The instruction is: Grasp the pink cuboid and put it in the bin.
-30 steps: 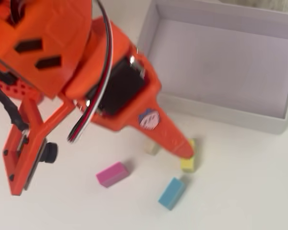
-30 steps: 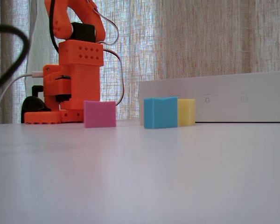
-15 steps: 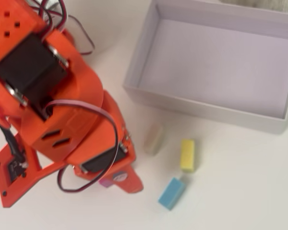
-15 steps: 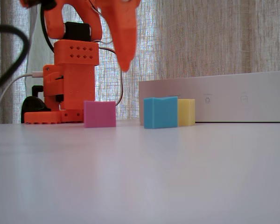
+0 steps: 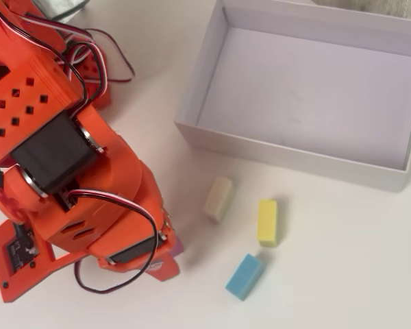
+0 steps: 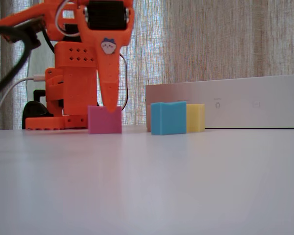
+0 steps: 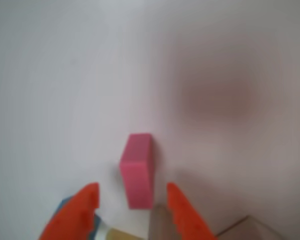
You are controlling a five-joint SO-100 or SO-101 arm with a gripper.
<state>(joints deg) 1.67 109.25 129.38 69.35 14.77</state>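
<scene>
No legible text — only a small cartoon-face sticker (image 6: 106, 46) on the orange arm (image 6: 105, 58)

Orange printed arm (image 6: 78, 73) with black servos, perforated housing, looping wires, and a cartoon sticker (image 6: 107, 46).

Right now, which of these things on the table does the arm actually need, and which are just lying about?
Needed for the job:
small magenta-pink block, lying between the fingertips of the open orange gripper
large shallow white box, the bin, with nothing in it

Just lying about:
cream block
yellow block
blue block
</scene>
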